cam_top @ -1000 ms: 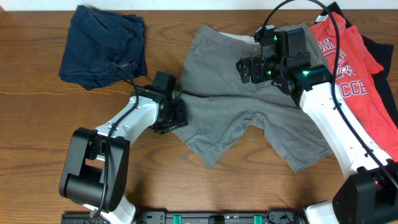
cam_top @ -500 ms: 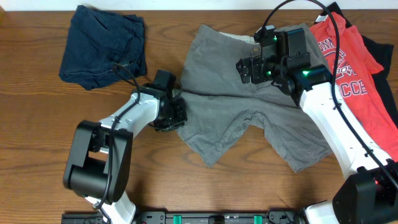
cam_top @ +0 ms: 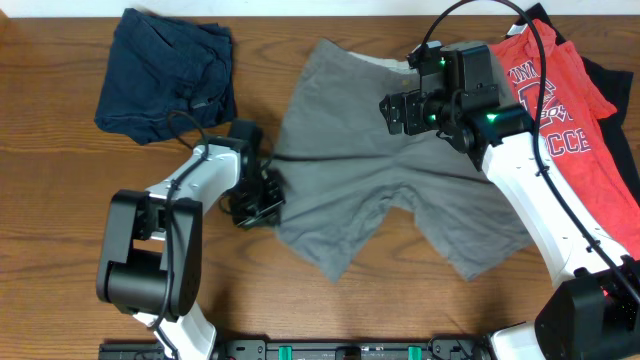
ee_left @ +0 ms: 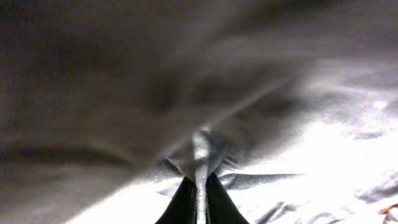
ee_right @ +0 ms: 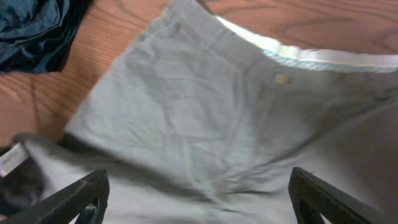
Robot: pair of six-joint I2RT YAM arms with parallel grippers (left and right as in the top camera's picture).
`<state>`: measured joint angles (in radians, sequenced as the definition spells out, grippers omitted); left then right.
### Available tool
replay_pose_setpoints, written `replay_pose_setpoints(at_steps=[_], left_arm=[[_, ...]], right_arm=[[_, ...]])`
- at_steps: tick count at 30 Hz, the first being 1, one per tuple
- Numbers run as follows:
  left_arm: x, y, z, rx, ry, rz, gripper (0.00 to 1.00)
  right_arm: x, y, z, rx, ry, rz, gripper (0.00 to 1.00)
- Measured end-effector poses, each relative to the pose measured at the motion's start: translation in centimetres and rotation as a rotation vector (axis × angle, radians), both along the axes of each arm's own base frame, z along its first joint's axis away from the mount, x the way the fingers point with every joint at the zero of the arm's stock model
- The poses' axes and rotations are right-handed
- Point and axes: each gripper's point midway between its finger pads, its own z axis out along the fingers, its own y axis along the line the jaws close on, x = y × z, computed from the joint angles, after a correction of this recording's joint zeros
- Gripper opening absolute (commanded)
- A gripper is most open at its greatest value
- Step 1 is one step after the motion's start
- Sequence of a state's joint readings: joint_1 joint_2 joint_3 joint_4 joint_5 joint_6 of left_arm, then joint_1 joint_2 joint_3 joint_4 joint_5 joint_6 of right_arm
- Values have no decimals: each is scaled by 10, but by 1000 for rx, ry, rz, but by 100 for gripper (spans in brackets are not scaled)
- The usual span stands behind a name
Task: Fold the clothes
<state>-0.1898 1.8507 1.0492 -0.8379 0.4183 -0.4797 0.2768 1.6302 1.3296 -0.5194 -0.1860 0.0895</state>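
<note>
Grey-khaki shorts [cam_top: 380, 190] lie spread across the middle of the table, pale inner waistband [ee_right: 311, 56] at the far edge. My left gripper [cam_top: 268, 196] is shut on the left side seam of the shorts. In the left wrist view a pinched ridge of grey cloth [ee_left: 199, 149] runs straight into the closed left gripper [ee_left: 198, 198]. My right gripper [cam_top: 396, 112] hovers open over the waistband area. Its two fingertips [ee_right: 81, 193] stand wide apart above the cloth [ee_right: 205, 112], and nothing is held in the right gripper [ee_right: 199, 196].
Dark navy shorts [cam_top: 165, 75] lie crumpled at the far left, also seen in the right wrist view [ee_right: 31, 28]. A red T-shirt with white lettering [cam_top: 555, 110] lies at the far right on a black garment [cam_top: 622, 140]. Bare wood [cam_top: 60, 200] shows left and front.
My left gripper closed on the shorts' left edge and moved left and toward the front, dragging that edge along. The right arm stayed put, still open.
</note>
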Motion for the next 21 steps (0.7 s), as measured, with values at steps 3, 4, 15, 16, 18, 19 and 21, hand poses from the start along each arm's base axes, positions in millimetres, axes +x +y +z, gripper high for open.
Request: replay_pose_setpoints(at_steps=[3,4,15,16,18,19,21], left_arm=[[-18,12,6,37,68,-13,6],[-22,13,8,42,81,-19,6],[-68,25,26,78,264,-83,55],[-70,25,27,76,271,-92,62],[-73,26,28,77,280,-104,65],[-74,27,29,75,282,-110,65],[-74,27,29,71,283,-120,66]], right_arm=[[0,0,0,0,0,0,91],[0,0,0,0,0,0,91],[-3,-1,-3,-5,19,-1,88],[-4,-1,-4,-5,22,-1,88],[-5,-1,-4,-4,28,-5,87],[-5,-2,-5,-4,33,-7,87],[-7,-3,-7,-5,45,-16,87]])
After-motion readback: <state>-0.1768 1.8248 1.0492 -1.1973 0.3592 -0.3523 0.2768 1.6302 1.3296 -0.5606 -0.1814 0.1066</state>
